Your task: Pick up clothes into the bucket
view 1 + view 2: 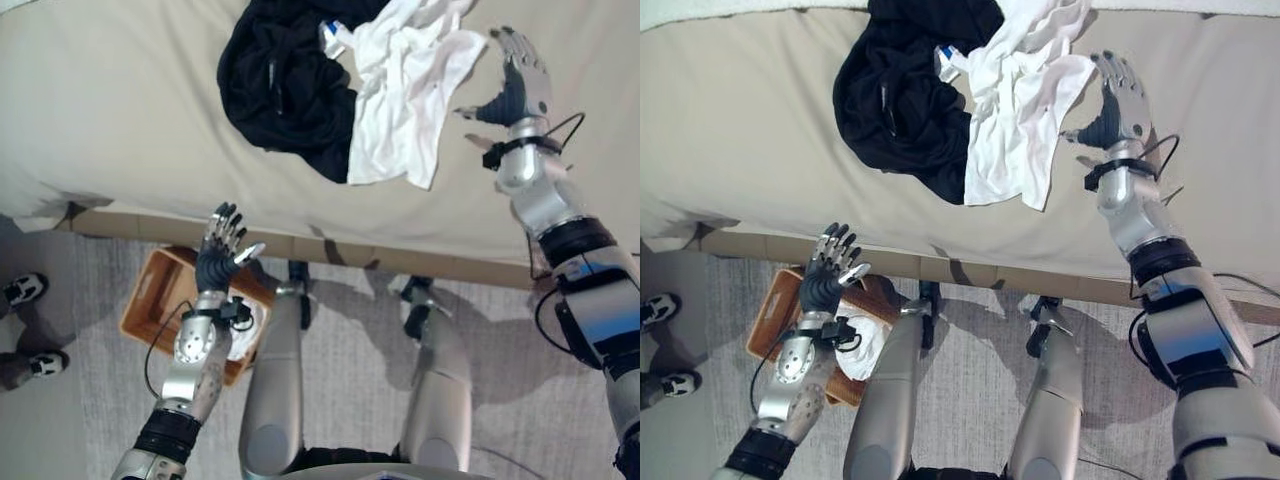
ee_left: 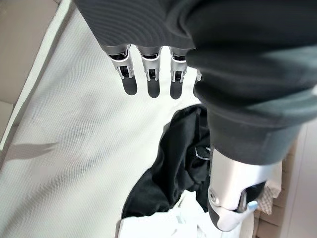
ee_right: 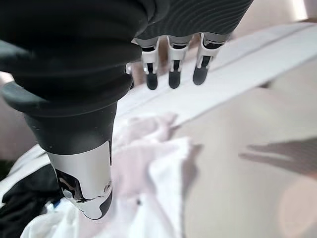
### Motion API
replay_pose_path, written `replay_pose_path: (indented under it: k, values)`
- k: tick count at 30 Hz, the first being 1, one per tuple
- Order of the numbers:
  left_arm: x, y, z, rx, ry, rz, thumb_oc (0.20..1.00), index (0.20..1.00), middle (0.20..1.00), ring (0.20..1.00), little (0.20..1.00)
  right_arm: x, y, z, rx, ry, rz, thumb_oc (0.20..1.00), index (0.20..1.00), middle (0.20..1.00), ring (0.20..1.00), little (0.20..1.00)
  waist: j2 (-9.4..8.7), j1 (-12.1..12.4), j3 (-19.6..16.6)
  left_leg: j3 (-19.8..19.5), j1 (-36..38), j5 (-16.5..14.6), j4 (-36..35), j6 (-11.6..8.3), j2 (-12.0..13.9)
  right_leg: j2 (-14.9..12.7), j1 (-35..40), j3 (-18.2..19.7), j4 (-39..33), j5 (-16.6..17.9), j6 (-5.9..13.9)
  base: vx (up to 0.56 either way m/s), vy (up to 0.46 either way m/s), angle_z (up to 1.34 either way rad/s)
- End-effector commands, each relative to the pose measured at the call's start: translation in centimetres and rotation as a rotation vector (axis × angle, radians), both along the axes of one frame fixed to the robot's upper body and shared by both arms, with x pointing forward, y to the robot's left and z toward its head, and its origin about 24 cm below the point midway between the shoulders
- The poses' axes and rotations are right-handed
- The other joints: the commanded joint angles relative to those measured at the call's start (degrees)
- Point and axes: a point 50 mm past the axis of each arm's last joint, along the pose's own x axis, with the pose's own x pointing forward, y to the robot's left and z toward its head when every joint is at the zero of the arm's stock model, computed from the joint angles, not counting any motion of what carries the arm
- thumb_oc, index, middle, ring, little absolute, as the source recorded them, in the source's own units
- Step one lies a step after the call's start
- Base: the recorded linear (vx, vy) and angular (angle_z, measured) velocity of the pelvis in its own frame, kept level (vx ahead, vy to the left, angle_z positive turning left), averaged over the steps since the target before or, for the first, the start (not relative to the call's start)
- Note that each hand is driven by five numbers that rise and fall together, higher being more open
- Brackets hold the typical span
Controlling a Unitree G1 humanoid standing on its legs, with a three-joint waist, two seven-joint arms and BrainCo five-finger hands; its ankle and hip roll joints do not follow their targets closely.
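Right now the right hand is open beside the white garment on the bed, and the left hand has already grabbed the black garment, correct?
Not quite. The left hand is open and holds nothing, hanging over the wooden basket on the floor, as the left eye view shows. The black garment lies untouched on the bed. The right hand is indeed open beside the white garment.
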Motion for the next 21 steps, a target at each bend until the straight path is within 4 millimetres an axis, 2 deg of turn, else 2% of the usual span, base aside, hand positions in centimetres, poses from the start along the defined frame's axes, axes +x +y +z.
replay_pose_path:
  k: [1,4,5,8,10,21]
  values:
    - [-0.7,0.1,2.6,-0.001,-0.138,-0.009,1.000,1.000,1.000,1.000,1.000,-0.3,-0.9,2.0,-0.091,-0.053,-0.064,1.000,1.000,1.000,1.000,1.000,-0.20,1.4,-3.0,-0.5,-4.4,3.3,0.2,-0.92,-0.4,-1.7,0.0,4.0,5.2,-2.3,3.43,0.03,-0.048,0.07]
    - [-0.6,0.0,2.9,-0.005,-0.150,-0.011,1.000,1.000,1.000,1.000,1.000,0.0,-1.0,2.1,-0.122,-0.031,-0.089,1.000,1.000,1.000,1.000,1.000,-0.29,1.9,-3.0,-0.9,-5.6,3.4,0.3,-1.09,-0.8,-1.8,-0.8,3.7,5.8,-2.7,3.26,0.05,-0.051,0.19]
    - [-0.6,0.0,3.0,-0.010,-0.154,-0.013,1.000,1.000,1.000,1.000,1.000,0.1,-1.0,2.1,-0.122,-0.026,-0.094,1.000,1.000,1.000,1.000,1.000,-0.30,2.1,-3.2,-1.3,-5.5,1.5,0.8,-1.55,-0.8,-1.7,-0.7,3.8,6.9,-4.6,3.83,0.10,-0.062,0.26]
    - [-0.5,-0.2,3.6,-0.009,-0.179,-0.020,1.000,1.000,1.000,1.000,1.000,0.4,-1.3,1.8,-0.129,0.000,-0.114,1.000,1.000,1.000,1.000,1.000,-0.04,2.7,-3.0,-1.8,-6.4,1.8,0.6,-1.61,-1.3,-2.0,-1.5,3.6,7.5,-5.0,3.83,0.05,-0.026,0.14]
    - [-0.3,-0.4,3.9,-0.024,-0.193,-0.025,1.000,1.000,1.000,1.000,1.000,0.8,-1.5,0.8,-0.137,0.060,-0.140,1.000,1.000,1.000,1.000,1.000,0.39,3.4,-2.9,-2.1,-7.2,2.0,0.5,-1.57,-1.8,-2.3,-2.2,3.4,8.2,-5.3,3.84,0.02,-0.006,0.03]
    - [0.0,-1.1,5.3,-0.039,-0.250,-0.065,1.000,1.000,1.000,1.000,1.000,1.4,-3.1,-2.1,-0.181,0.235,-0.225,1.000,1.000,1.000,1.000,1.000,2.04,4.7,-2.9,-2.9,-9.3,2.5,0.7,-1.60,-3.3,-3.5,-4.0,2.9,10.1,-6.2,3.96,0.01,0.000,0.08]
